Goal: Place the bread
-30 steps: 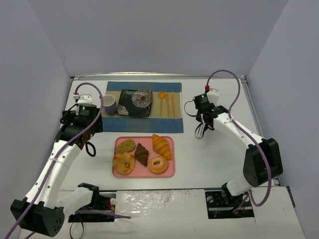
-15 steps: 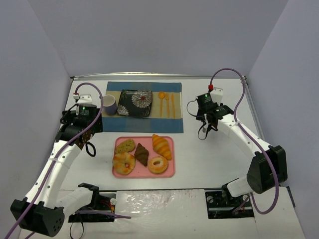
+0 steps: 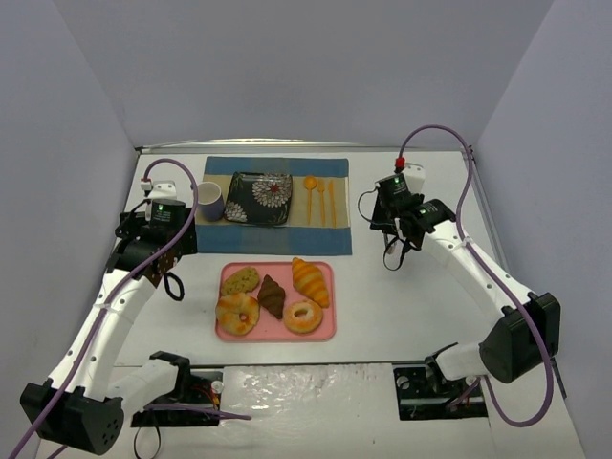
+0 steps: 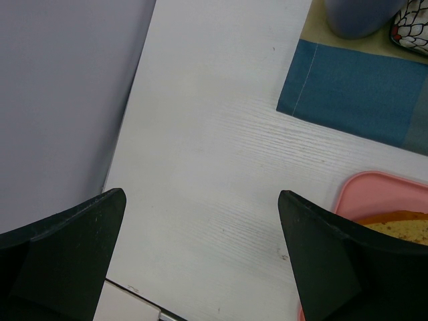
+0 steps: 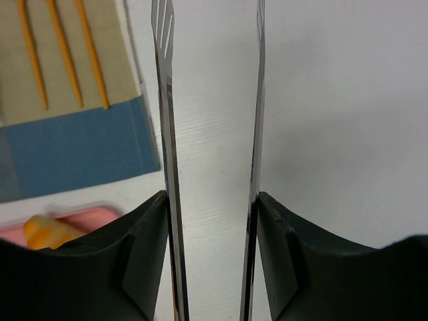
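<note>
A pink tray (image 3: 328, 332) at the table's middle holds several breads: a croissant (image 3: 311, 281), a dark chocolate croissant (image 3: 273, 295), a greenish bun (image 3: 240, 280), a glazed donut (image 3: 237, 313) and a ring donut (image 3: 303, 316). A dark floral plate (image 3: 261, 198) lies empty on a blue placemat (image 3: 330, 237). My right gripper (image 3: 396, 241) is shut on metal tongs (image 5: 164, 100), whose two blades stand apart, above bare table right of the tray. My left gripper (image 3: 161, 271) is open and empty, left of the tray (image 4: 374, 190).
A purple cup (image 3: 209, 202) stands on the placemat's left end. Orange cutlery (image 3: 320, 199) lies right of the plate, and it also shows in the right wrist view (image 5: 60, 47). Grey walls close in the table on three sides.
</note>
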Robot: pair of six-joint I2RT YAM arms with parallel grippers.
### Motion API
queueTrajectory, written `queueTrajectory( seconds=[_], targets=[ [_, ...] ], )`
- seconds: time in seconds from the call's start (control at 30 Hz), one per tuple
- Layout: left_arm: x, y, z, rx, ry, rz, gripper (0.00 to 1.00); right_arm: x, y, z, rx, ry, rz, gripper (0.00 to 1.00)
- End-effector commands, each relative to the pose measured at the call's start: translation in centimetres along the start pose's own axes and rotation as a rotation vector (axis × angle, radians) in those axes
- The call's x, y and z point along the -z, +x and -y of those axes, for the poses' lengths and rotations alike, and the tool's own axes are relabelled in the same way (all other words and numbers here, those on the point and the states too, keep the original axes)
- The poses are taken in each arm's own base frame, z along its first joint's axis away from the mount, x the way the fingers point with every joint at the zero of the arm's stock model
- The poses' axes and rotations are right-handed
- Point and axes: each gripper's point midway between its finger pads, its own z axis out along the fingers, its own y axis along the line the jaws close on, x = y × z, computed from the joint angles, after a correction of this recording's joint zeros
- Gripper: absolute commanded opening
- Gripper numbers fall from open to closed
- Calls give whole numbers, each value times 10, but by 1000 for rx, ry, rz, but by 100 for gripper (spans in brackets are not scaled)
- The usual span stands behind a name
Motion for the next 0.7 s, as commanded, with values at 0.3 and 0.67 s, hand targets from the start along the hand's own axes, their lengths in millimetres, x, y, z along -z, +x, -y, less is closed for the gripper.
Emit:
queueTrajectory(
  seconds=[0.3, 0.67],
  targets=[
    [7, -22, -4, 74, -1, 70, 97, 91, 44, -68, 121, -435, -199, 46],
    [9, -19, -5, 85, 1, 68, 97, 132, 95, -74, 241, -529, -325, 48]
  ],
)
